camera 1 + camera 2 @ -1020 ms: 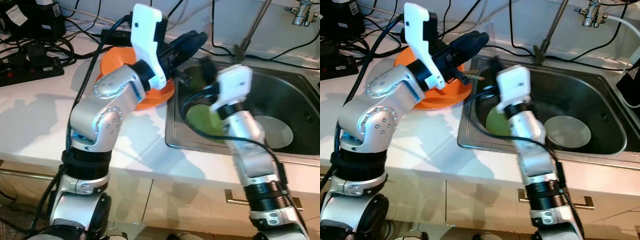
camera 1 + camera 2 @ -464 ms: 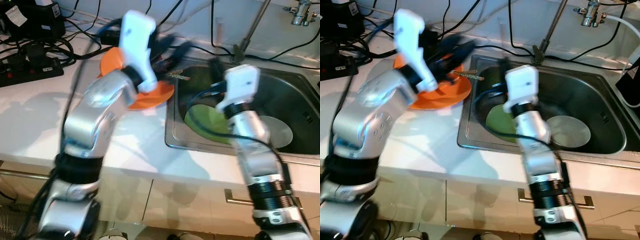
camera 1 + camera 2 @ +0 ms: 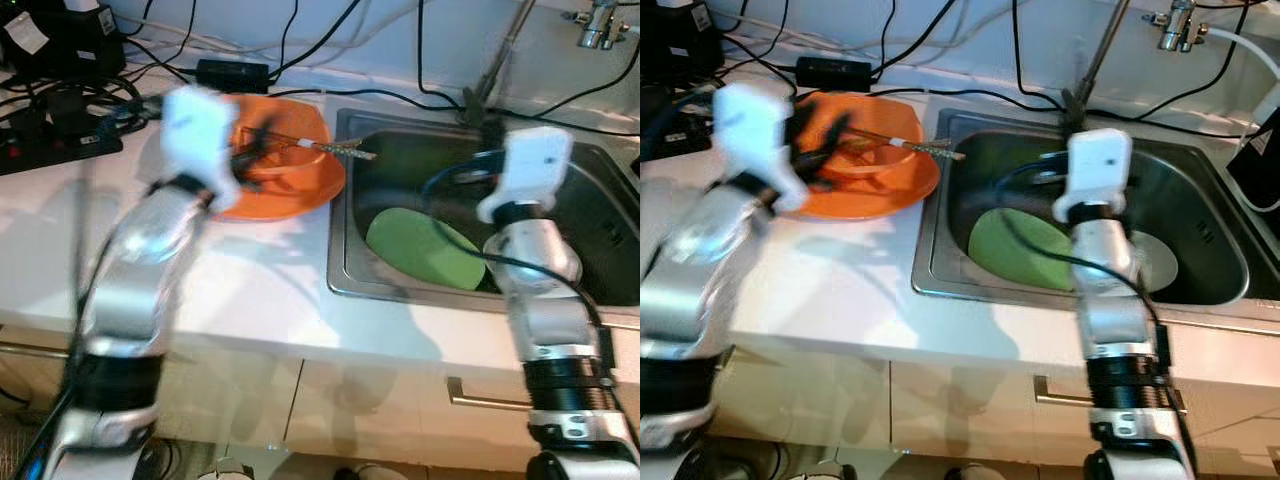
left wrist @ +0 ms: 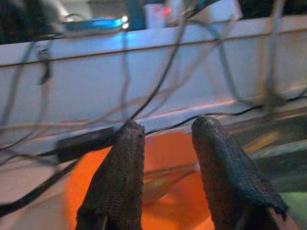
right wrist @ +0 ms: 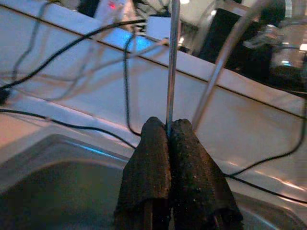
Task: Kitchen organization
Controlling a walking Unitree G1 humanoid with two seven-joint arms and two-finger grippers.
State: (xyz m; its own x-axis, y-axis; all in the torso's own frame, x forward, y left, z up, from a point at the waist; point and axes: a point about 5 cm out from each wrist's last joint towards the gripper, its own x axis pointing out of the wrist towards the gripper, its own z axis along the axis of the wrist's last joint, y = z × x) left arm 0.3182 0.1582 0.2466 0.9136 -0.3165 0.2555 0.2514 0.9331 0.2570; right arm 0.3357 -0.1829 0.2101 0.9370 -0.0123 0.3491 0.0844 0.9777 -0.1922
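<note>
A round orange plastic plate lies flat on the white countertop just beside the left rim of the stainless steel sink. A smaller orange bowl sits on the plate. A long thin utensil with a silvery handle rests across the bowl, its end reaching out past the plate's edge over the sink rim; what kind of utensil it is cannot be told. In the sink basin a round matte green plate lies tilted against the left wall. Beside it, towards the right of the basin, a round white dish sits on the bottom, partly hidden.
</note>
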